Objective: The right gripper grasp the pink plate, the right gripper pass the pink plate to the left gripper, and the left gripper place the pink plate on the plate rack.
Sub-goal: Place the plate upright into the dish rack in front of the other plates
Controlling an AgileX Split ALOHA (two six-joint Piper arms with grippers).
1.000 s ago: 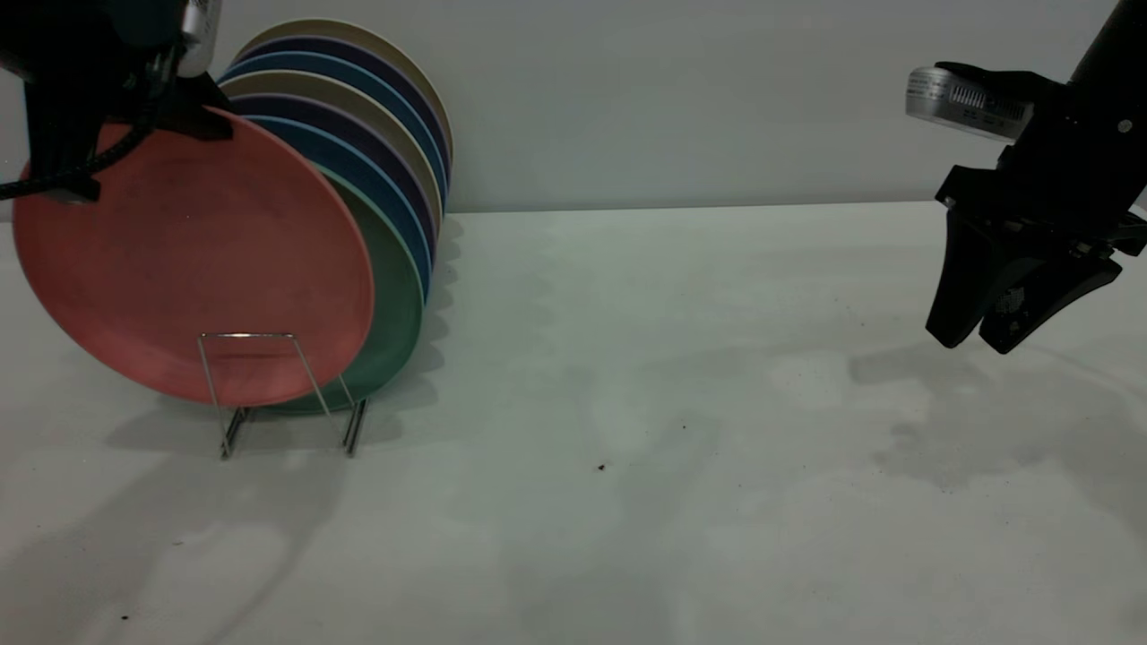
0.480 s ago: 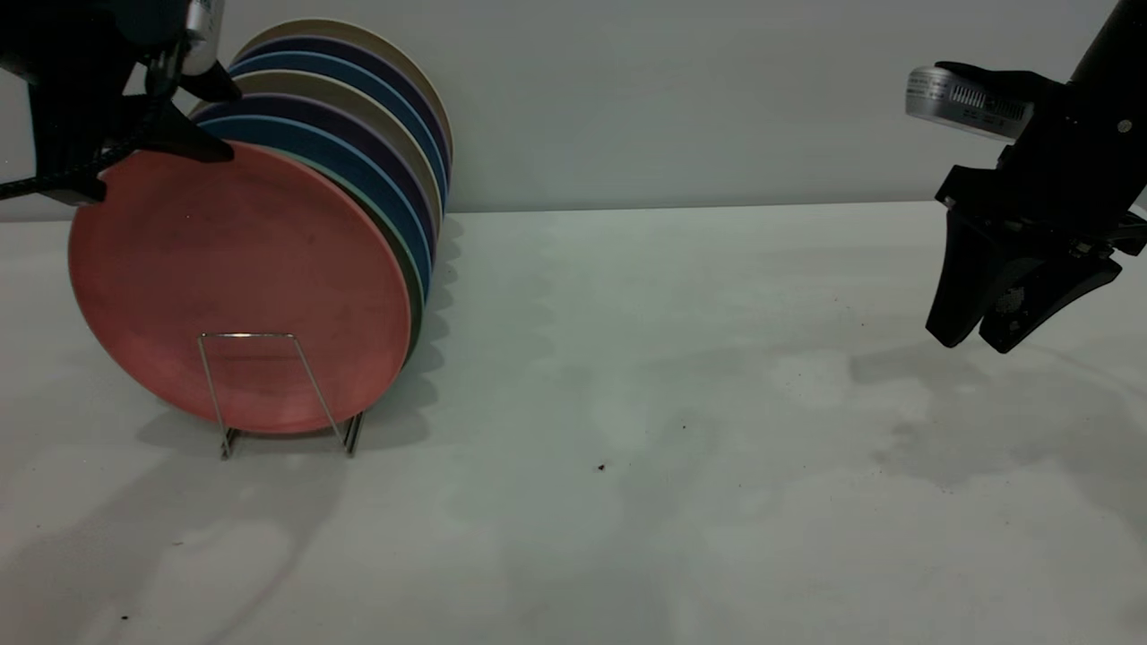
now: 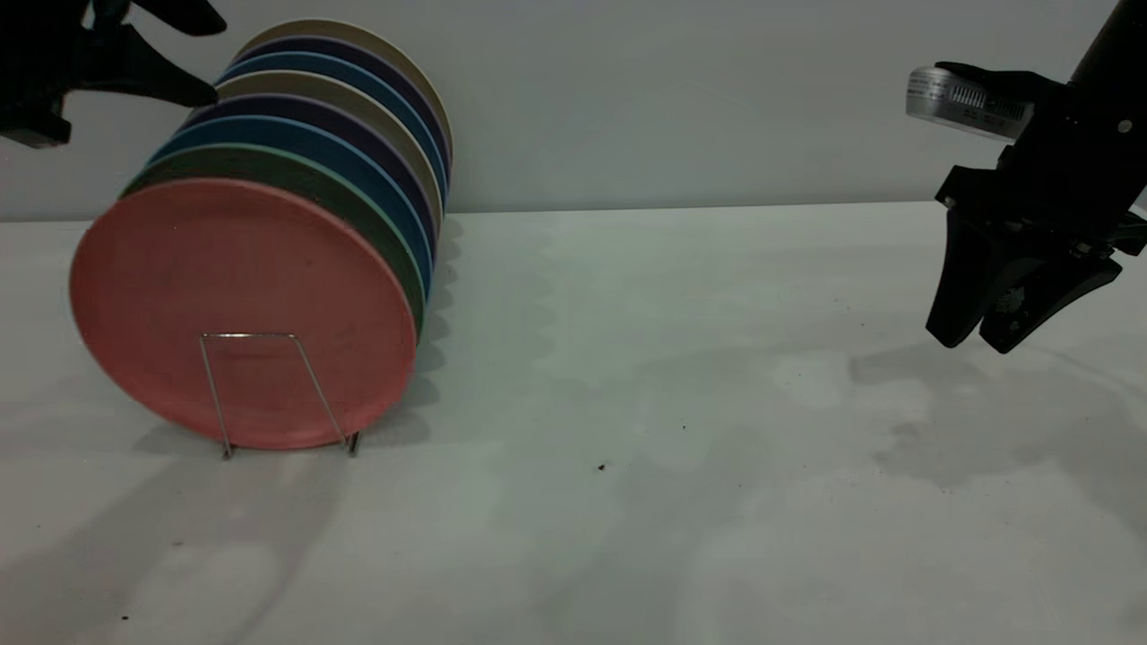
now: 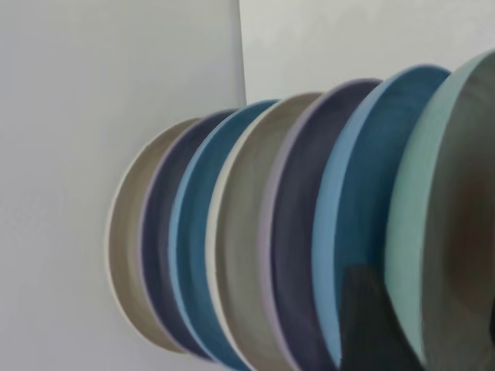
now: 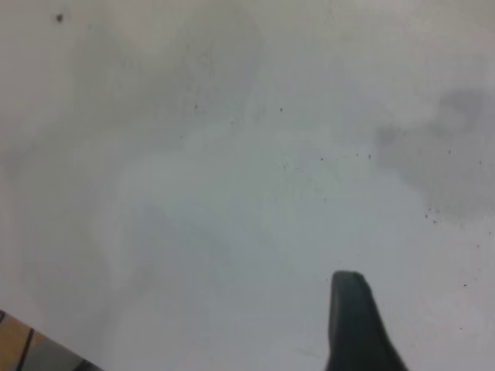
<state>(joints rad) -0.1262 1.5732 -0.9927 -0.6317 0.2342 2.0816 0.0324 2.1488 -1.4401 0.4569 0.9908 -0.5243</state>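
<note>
The pink plate (image 3: 242, 309) stands on edge at the front of the plate rack (image 3: 246, 335), leaning back against a mint-green plate (image 3: 296, 170). The left gripper (image 3: 218, 58) is open and empty at the top left, above the row of plates and clear of the pink plate. In the left wrist view one of its dark fingers (image 4: 371, 321) shows in front of the plate rims; the pink plate is not clearly seen there. The right gripper (image 3: 975, 342) hangs open and empty over the table at the far right. One of its fingers (image 5: 352, 325) shows over bare table.
Behind the pink plate the rack holds several more plates: mint-green, blue (image 3: 358, 157), dark purple, beige (image 3: 394, 54). They also show in the left wrist view (image 4: 232, 255). The white table (image 3: 672, 403) stretches between the rack and the right gripper. A wall stands behind.
The left gripper has let go of the pink plate and risen up and to the left. The plate has dropped and settled upright in the rack. The right arm has not moved.
</note>
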